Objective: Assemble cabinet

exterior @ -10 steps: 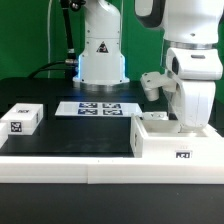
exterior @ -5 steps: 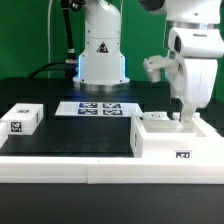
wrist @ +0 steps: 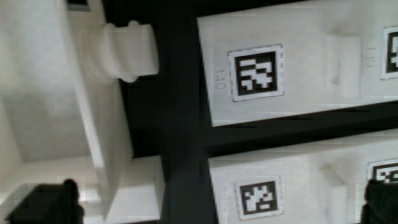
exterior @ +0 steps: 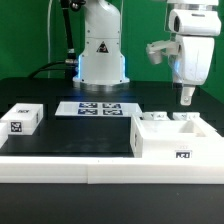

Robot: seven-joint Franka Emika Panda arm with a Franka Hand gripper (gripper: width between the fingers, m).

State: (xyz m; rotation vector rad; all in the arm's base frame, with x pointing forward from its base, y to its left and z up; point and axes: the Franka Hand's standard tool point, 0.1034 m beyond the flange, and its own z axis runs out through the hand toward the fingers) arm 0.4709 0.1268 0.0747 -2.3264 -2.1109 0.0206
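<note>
The cabinet (exterior: 168,138), a white box-shaped body with a tag on its front, stands on the black table at the exterior view's right. My gripper (exterior: 186,98) hangs just behind it and touches nothing. In the wrist view the cabinet's white panels (wrist: 320,100), each with a square tag, lie below me, and a round white knob (wrist: 128,50) shows beside them. My dark fingertips (wrist: 45,205) stand far apart at the picture's edges. The gripper (wrist: 214,200) is open and empty.
A small loose white block (exterior: 20,119) with tags lies at the exterior view's left. The marker board (exterior: 98,108) lies flat at mid table before the arm's white base (exterior: 101,52). A white rim (exterior: 60,160) runs along the table's front.
My gripper has risen and shifted from inside the cabinet's top to just behind it. The cabinet and the block have not moved.
</note>
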